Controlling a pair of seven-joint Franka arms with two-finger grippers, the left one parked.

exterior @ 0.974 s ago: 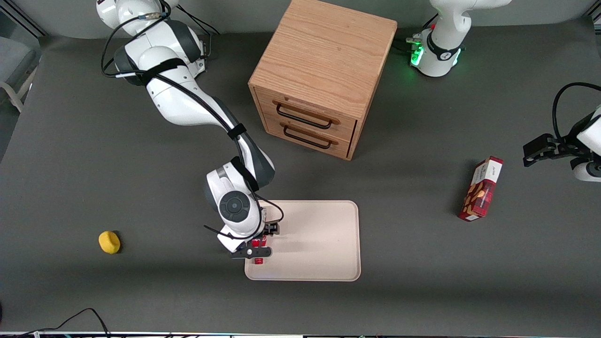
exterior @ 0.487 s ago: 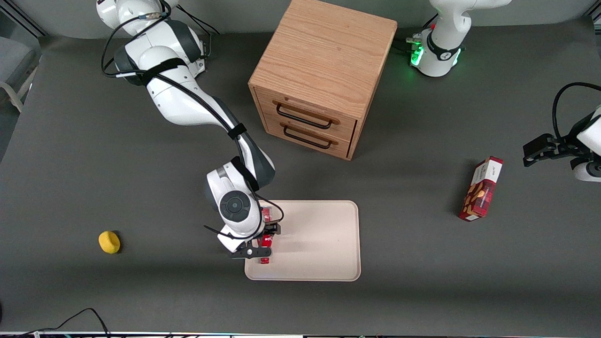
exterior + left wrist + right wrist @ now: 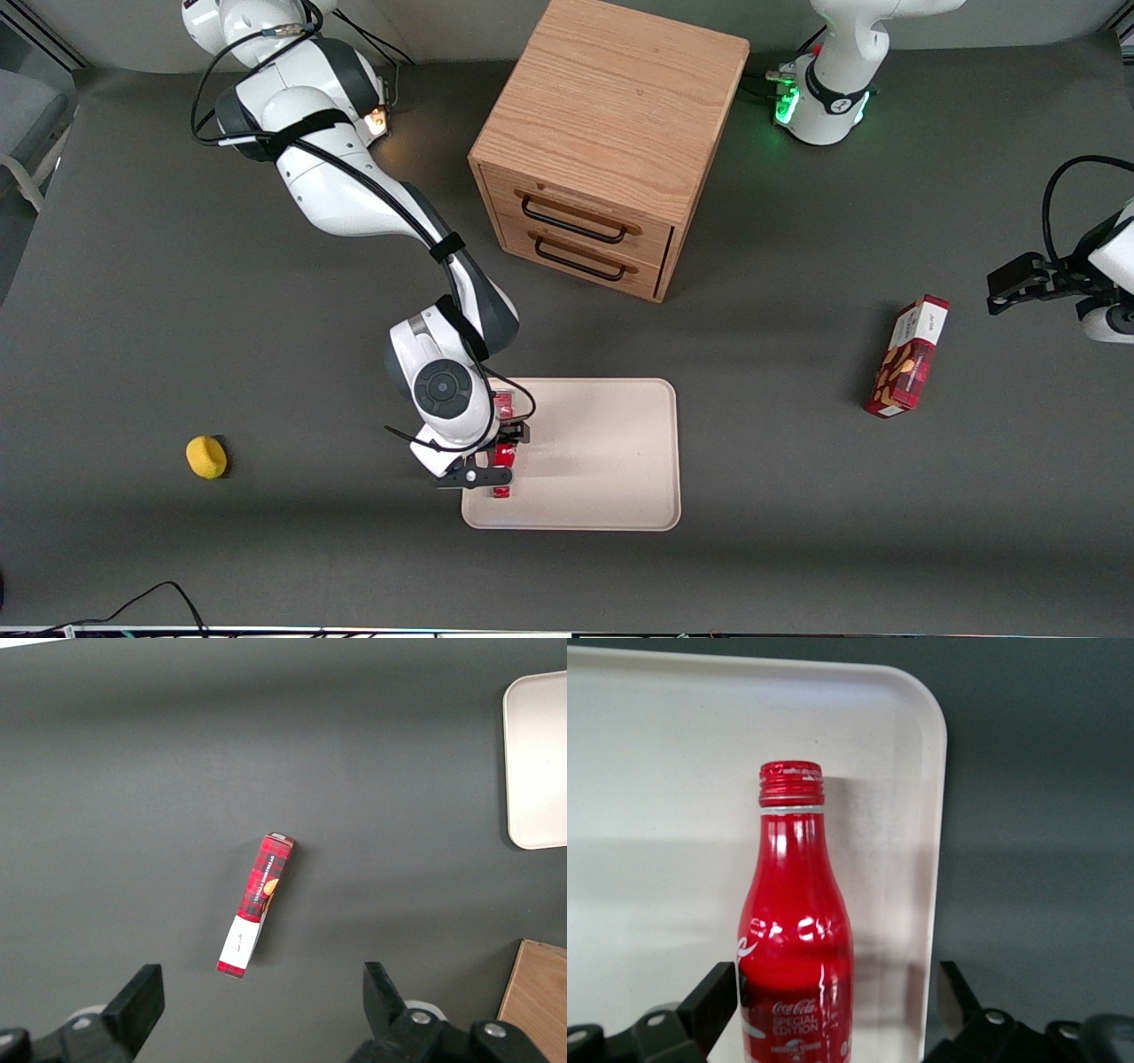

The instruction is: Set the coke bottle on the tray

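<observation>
The coke bottle (image 3: 796, 930), red with white script, lies on the beige tray (image 3: 647, 771) beside the rim at the working arm's end, its cap (image 3: 791, 784) pointing toward the front camera. My right gripper (image 3: 833, 997) straddles its body and is open. One black finger (image 3: 713, 992) is close against the bottle, and the other finger (image 3: 954, 997) stands well apart from it, out past the tray rim. From the front, the gripper (image 3: 498, 456) hangs over that end of the tray (image 3: 602, 461), and only bits of the bottle (image 3: 502, 455) show under the wrist.
A wooden two-drawer cabinet (image 3: 607, 142) stands farther from the front camera than the tray. A red snack box (image 3: 908, 356) lies toward the parked arm's end of the table. A small yellow object (image 3: 205, 456) sits toward the working arm's end.
Compared with one second ago, the gripper's fingers have spread apart off the bottle, and more of the bottle's red shows under the wrist. The gripper has opened a little further in the last half second.
</observation>
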